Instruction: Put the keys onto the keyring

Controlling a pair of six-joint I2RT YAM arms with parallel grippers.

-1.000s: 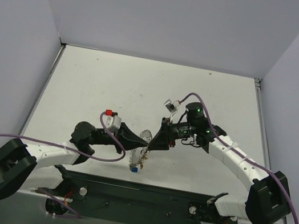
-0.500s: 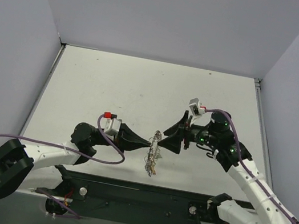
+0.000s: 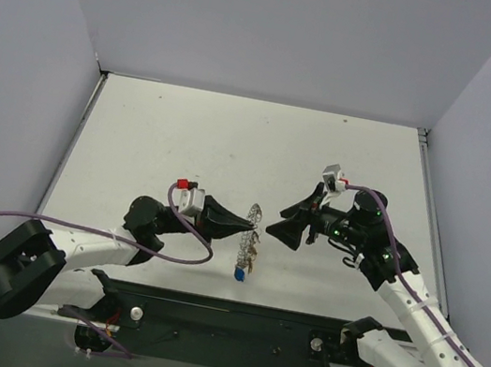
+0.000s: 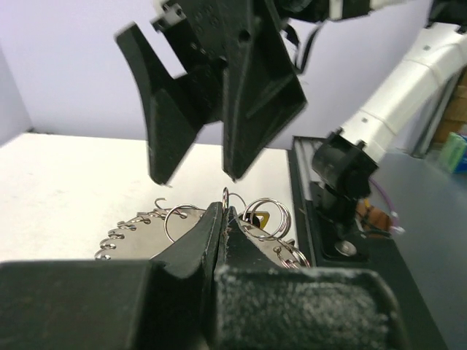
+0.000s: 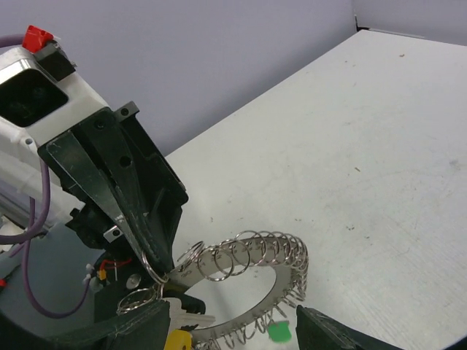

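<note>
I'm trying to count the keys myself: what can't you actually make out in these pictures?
Top view: keys too small to count; keyring seen edge-on.
Right wrist: yellow key head cut off by the bottom edge.
Left wrist: keyring's near half hidden behind the left jaws.

Lighting's soft and even from overhead, so the white desk (image 3: 187, 135) reads bright with just faint shadows and tiny glints on the keyring (image 5: 219, 271), top view nice and sharp, but the left gripper (image 4: 222, 213) right up against its own wrist lens is a dark blurry blob.
</note>
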